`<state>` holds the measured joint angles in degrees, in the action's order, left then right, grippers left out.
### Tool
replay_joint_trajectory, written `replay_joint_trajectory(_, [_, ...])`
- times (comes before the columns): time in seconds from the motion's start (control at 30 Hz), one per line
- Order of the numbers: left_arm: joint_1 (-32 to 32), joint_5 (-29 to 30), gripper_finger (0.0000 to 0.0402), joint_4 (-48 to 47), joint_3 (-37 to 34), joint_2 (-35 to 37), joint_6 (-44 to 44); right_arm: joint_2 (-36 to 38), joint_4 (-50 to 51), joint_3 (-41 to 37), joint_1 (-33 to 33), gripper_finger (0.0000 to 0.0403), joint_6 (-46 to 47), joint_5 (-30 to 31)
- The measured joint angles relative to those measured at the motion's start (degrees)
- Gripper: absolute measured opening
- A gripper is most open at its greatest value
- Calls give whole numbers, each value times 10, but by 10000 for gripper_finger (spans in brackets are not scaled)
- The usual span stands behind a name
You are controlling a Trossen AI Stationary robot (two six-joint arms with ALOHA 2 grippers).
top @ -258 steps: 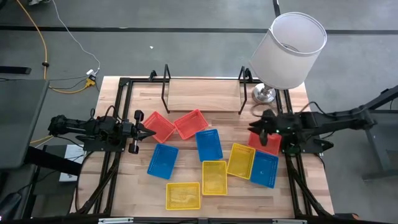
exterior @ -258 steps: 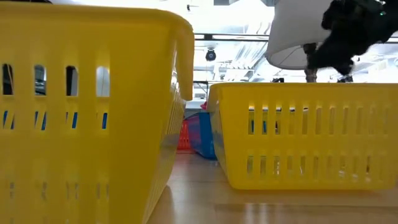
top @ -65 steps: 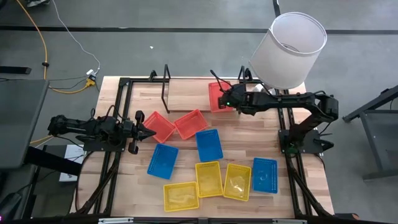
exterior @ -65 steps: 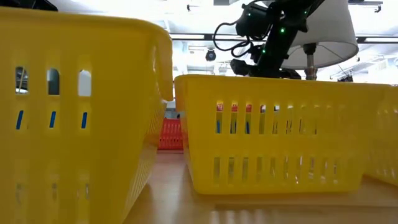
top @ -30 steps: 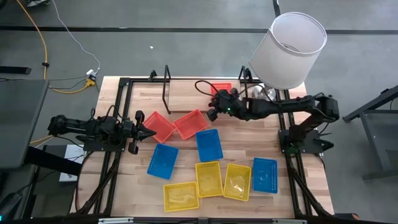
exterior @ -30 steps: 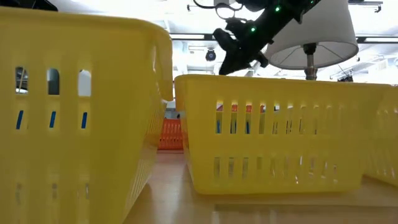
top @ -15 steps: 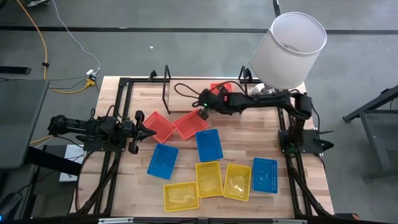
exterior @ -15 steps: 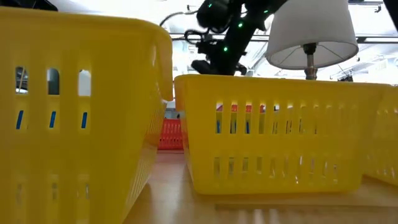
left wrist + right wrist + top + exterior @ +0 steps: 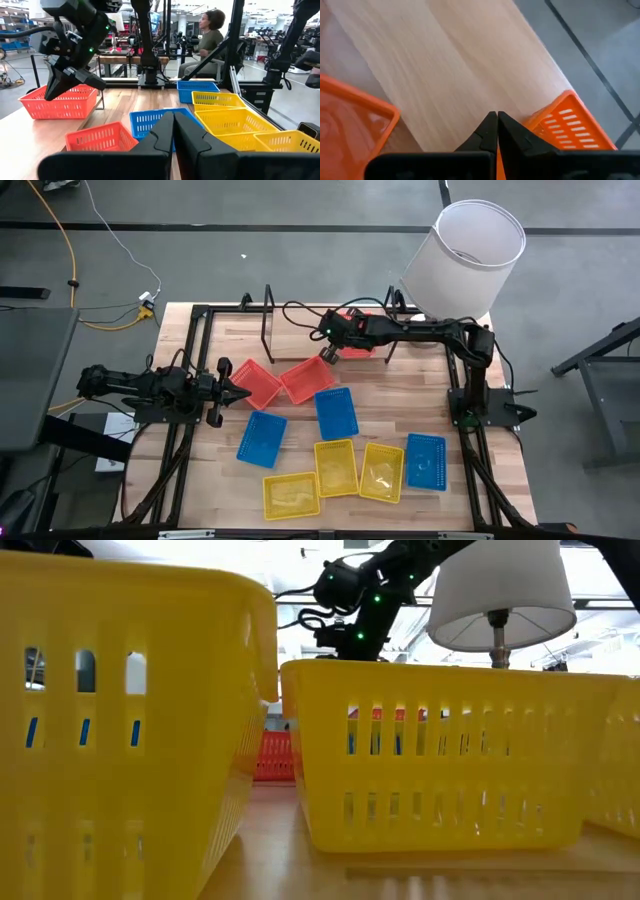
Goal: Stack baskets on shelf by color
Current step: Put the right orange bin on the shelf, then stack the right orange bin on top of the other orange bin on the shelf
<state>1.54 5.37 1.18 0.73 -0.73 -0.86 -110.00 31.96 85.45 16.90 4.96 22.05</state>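
Observation:
The shelf (image 9: 305,332) stands at the table's far edge. One red basket (image 9: 358,347) sits on its right end, partly under my right arm. Two more red baskets (image 9: 255,382) (image 9: 307,378) lie on the table in front of it. Nearer lie three blue ones (image 9: 336,412) (image 9: 262,436) (image 9: 426,460) and three yellow ones (image 9: 337,466). My right gripper (image 9: 326,353) hangs shut and holds nothing, over the shelf, beside the red basket on it, its fingers (image 9: 495,122) pointing down at bare wood. My left gripper (image 9: 241,392) is shut, level, by the first red basket's left edge.
A lamp with a white shade (image 9: 465,255) stands at the far right corner beside the shelf's right end loop (image 9: 388,320). Two yellow baskets (image 9: 450,755) fill the low view. A person (image 9: 207,35) sits beyond the table's right side.
My right gripper has gone toward the table's left and has put a red basket on the shelf. It now hangs over the shelf, by the red basket there.

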Motion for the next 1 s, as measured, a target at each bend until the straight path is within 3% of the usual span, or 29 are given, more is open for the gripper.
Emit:
replay_joint_trajectory(0.53, [0,0,3,0,0,0,0,-18,9,0,35,0,-7,-9])
replay_joint_trajectory(0.73, [0,5,3,1,0,0,0,-20,14,-1,37,0,-13,41])
replay_joint_trajectory(1.0, [0,13,3,3,0,0,0,2,13,0,30,0,-49,43])
